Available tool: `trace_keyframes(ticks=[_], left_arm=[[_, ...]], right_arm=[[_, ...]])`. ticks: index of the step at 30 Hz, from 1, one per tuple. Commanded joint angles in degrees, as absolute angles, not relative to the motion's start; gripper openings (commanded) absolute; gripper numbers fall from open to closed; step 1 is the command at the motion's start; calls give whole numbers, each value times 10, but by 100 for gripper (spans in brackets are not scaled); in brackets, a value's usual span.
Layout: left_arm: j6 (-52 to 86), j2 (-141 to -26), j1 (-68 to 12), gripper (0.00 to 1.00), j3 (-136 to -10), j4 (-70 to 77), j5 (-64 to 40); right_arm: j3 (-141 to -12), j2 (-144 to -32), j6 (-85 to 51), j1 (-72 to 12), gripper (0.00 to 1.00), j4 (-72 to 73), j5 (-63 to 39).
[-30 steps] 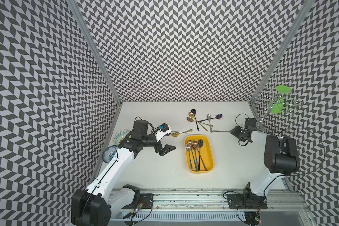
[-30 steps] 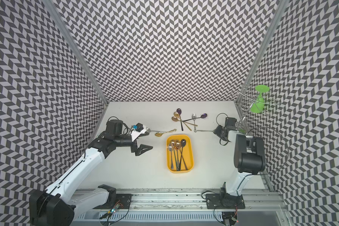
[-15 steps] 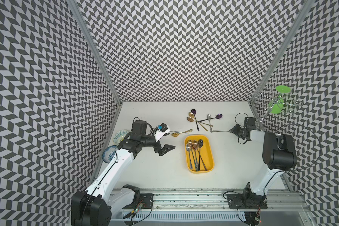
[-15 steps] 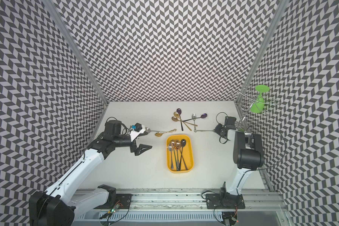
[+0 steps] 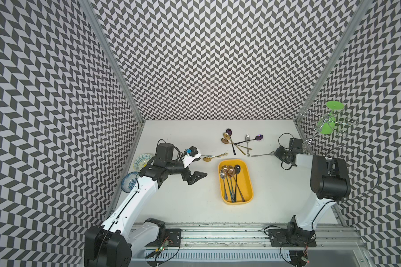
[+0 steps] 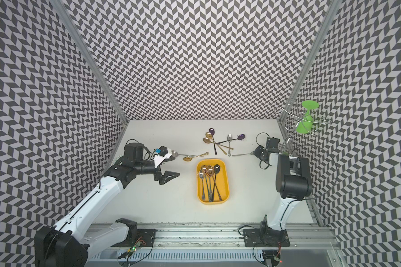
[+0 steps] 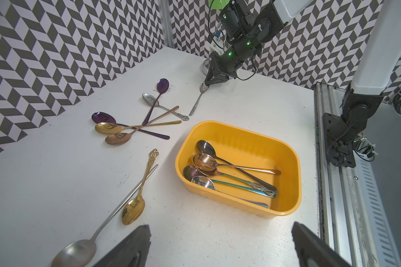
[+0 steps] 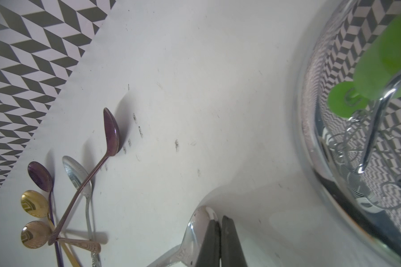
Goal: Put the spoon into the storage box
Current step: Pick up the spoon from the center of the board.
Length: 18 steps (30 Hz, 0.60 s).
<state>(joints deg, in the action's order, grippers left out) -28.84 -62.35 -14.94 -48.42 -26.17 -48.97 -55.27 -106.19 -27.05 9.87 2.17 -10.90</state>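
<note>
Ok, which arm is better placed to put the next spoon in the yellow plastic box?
Right. The right gripper holds the silver metal spoon by its bowl; the left gripper hangs open, empty.

White table [image 5: 183, 203] carries yellow storage box [image 5: 247, 175], loose spoons [image 5: 229, 132], 2 plates [image 5: 141, 159].

Black-and-white chevron walls [image 5: 195, 57] enclose a white tabletop [image 5: 171, 196], with a metal rail [image 5: 218, 233] along its front.
</note>
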Motion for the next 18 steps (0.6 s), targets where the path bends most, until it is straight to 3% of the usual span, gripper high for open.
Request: trace_keyframes(ticks=[1, 18], left_arm=[[-286, -615, -144, 99, -491, -259, -504], [-282, -615, -128, 99, -480, -245, -513]], right_arm=[[-538, -1037, -249, 89, 0, -22, -90], [-497, -847, -230, 60, 0, -27, -114]])
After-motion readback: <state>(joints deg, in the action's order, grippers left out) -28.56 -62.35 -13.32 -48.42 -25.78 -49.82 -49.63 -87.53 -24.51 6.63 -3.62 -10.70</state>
